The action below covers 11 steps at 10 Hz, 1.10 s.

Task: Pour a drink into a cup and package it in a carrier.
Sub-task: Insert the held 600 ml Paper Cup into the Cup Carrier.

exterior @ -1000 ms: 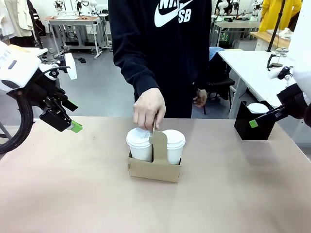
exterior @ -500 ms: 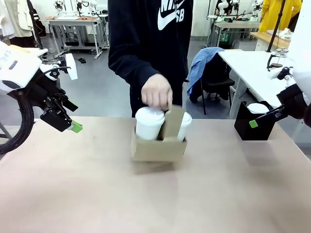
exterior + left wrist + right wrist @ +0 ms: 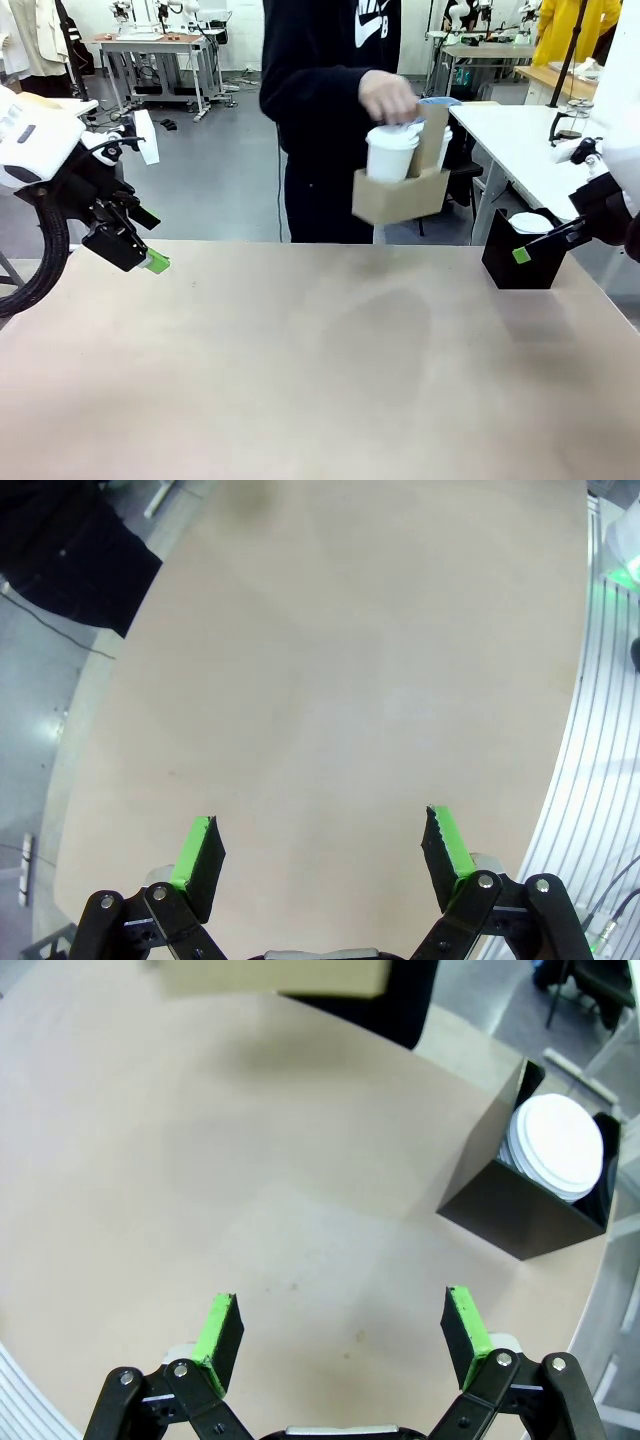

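Note:
A person's hand point(image 3: 388, 97) holds the brown cardboard carrier point(image 3: 400, 195) by its handle tab, in the air beyond the table's far edge. Two white lidded cups stand in it: one cup point(image 3: 390, 153) at the front and a second point(image 3: 443, 135) behind the tab. The lids hide the drink. The carrier's underside point(image 3: 270, 975) shows at the top of the right wrist view. My left gripper point(image 3: 150, 262) hangs open over the table's left side, nothing between its fingers point(image 3: 325, 845). My right gripper point(image 3: 522, 254) stands open at the right point(image 3: 345, 1335), beside a black box.
A black square box point(image 3: 520, 268) stands on the table's far right, and a stack of white lids point(image 3: 555, 1145) lies inside it point(image 3: 530, 1210). The tan tabletop point(image 3: 320, 360) is bare. A white table point(image 3: 510, 130) stands behind on the right.
The person has lifted the carrier with both cups off the middle of the table and carried it up and to the right. Neither arm has moved.

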Motion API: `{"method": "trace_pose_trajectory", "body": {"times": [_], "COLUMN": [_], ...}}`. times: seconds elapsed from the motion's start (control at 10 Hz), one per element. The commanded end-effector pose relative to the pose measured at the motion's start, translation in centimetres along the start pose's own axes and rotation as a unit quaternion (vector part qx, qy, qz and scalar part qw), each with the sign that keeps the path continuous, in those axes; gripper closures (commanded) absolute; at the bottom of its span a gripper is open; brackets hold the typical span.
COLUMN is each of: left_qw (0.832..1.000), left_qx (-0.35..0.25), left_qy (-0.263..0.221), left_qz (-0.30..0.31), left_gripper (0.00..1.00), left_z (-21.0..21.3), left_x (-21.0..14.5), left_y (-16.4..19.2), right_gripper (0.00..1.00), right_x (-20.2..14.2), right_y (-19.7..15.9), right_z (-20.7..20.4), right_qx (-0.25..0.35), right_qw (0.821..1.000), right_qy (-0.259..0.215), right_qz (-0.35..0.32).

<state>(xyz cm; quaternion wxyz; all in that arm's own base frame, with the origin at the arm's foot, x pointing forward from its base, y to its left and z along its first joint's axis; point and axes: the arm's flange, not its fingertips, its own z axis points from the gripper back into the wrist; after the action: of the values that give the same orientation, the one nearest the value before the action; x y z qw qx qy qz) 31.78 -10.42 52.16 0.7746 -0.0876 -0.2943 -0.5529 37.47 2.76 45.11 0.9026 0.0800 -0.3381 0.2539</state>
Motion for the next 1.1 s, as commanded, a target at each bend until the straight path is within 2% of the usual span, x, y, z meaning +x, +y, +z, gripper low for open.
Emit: {"method": "trace_pose_trajectory", "body": {"times": [0.0,1.0], "left_qw": [1.000,1.000], "left_qx": [0.004,0.004], "left_qy": [0.002,0.002], "left_qz": [0.006,0.006], "left_gripper": [0.00,0.00], "left_z": [0.10,0.10], "left_x": [0.04,0.04], "left_y": [-0.07,-0.07], "right_gripper": [0.00,0.00], "right_x": [-0.30,-0.30], "right_y": [-0.32,-0.32], "right_z": [-0.10,-0.10], "right_qx": [0.006,0.006], "right_qw": [1.000,1.000], "right_qy": [-0.011,-0.011], "right_qz": [0.004,0.004]}}
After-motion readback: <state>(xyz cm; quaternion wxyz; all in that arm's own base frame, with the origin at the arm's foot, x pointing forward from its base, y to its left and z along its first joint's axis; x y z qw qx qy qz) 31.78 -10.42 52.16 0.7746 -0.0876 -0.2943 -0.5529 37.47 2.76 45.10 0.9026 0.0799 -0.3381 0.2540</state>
